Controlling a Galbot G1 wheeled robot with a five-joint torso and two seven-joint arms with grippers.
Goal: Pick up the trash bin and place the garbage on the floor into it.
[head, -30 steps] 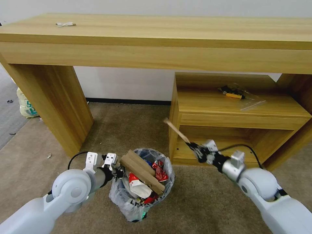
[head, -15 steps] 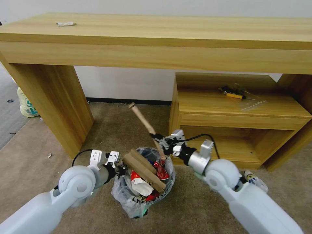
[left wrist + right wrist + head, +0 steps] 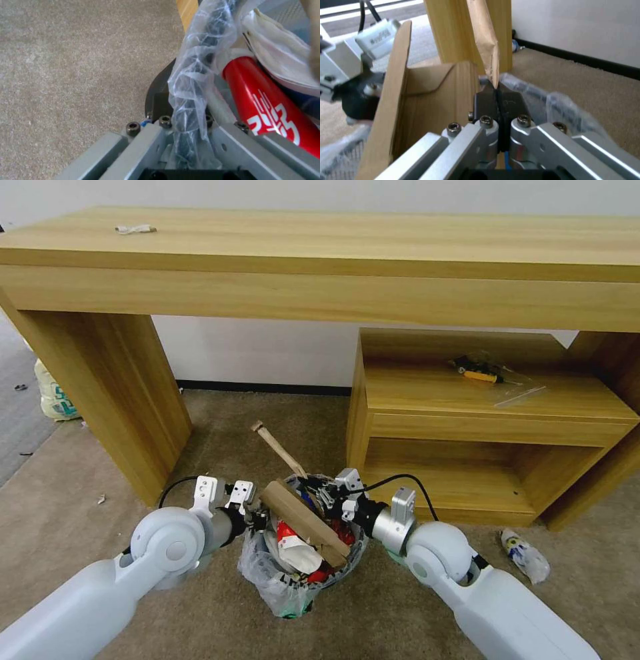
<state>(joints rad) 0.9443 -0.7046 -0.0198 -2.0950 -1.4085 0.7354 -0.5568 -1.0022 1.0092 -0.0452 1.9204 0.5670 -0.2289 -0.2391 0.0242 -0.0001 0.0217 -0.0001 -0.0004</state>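
The right gripper (image 3: pixel 319 493) hangs over the trash bin (image 3: pixel 303 573), jaws clamped on the crumpled brown paper strip — its long axis slants up and away from the rim, lower end inside. The left gripper (image 3: pixel 257 519) pinches the bin's rim. 1 plastic bottle (image 3: pixel 525 555) lies on the floor (image 3: pixel 413 607), nearer the right arm.

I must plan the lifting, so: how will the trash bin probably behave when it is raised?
The trash bin looks light but top-heavy: cardboard and a brown paper strip rise above its rim. The left pincer clamps one side only, so it may tilt. The liner looks slippery.
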